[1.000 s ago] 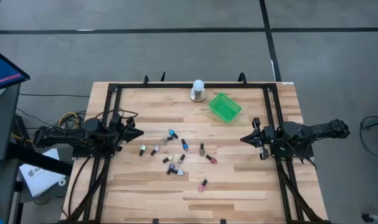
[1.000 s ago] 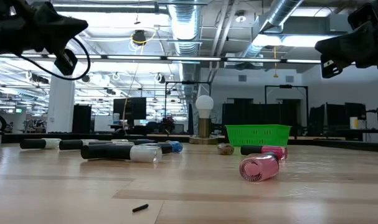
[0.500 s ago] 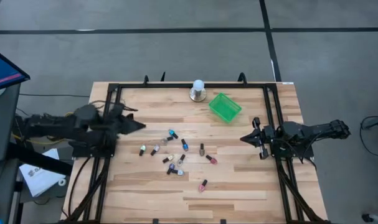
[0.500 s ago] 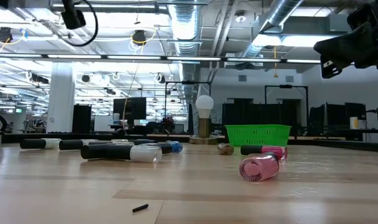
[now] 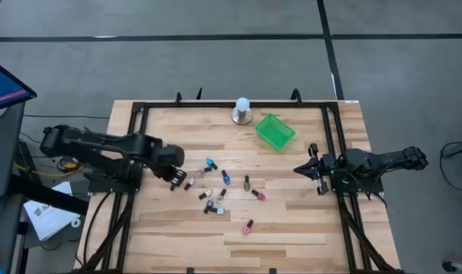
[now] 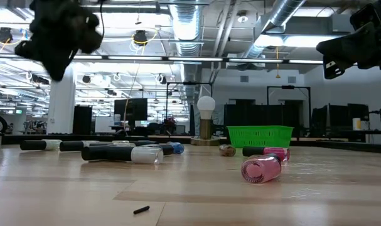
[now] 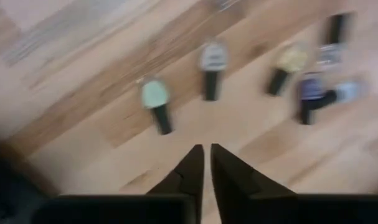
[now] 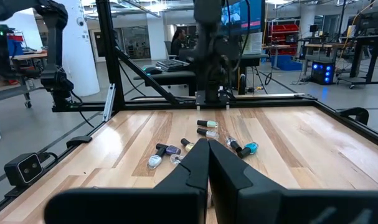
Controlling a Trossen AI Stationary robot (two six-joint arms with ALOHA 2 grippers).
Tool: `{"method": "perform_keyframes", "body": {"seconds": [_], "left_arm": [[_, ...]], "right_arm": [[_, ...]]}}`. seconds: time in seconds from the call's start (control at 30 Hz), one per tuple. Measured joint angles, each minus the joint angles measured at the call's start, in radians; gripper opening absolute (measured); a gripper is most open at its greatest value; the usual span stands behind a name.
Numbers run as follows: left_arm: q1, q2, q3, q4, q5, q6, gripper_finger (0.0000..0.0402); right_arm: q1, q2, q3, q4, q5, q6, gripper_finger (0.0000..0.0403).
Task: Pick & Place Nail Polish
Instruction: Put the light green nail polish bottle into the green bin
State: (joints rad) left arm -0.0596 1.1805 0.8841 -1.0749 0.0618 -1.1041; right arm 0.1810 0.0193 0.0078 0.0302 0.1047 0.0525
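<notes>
Nail polish bottles (image 5: 215, 186) scattered flat mid-table

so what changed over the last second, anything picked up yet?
Nothing picked up. The left gripper swung out from the table's left edge over the wood and now hovers beside the leftmost nail polish bottles, its narrow finger gap empty. The right gripper stayed parked at the right edge, shut. The bottles, green basket and white-domed object kept their places.
</notes>
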Motion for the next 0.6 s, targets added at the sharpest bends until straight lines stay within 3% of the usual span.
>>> {"method": "perform_keyframes", "body": {"seconds": [0.43, 0.6], "left_arm": [[-0.137, 0.036, -0.18, 0.097, -0.056, -0.146, 0.0241], [-0.205, 0.039, -0.221, 0.191, -0.124, -0.221, 0.0272]], "right_arm": [[0.0, 0.0, 0.0, 0.0, 0.0, 0.0, 0.0], [0.0, 0.0, 0.0, 0.0, 0.0, 0.0, 0.0]]}}
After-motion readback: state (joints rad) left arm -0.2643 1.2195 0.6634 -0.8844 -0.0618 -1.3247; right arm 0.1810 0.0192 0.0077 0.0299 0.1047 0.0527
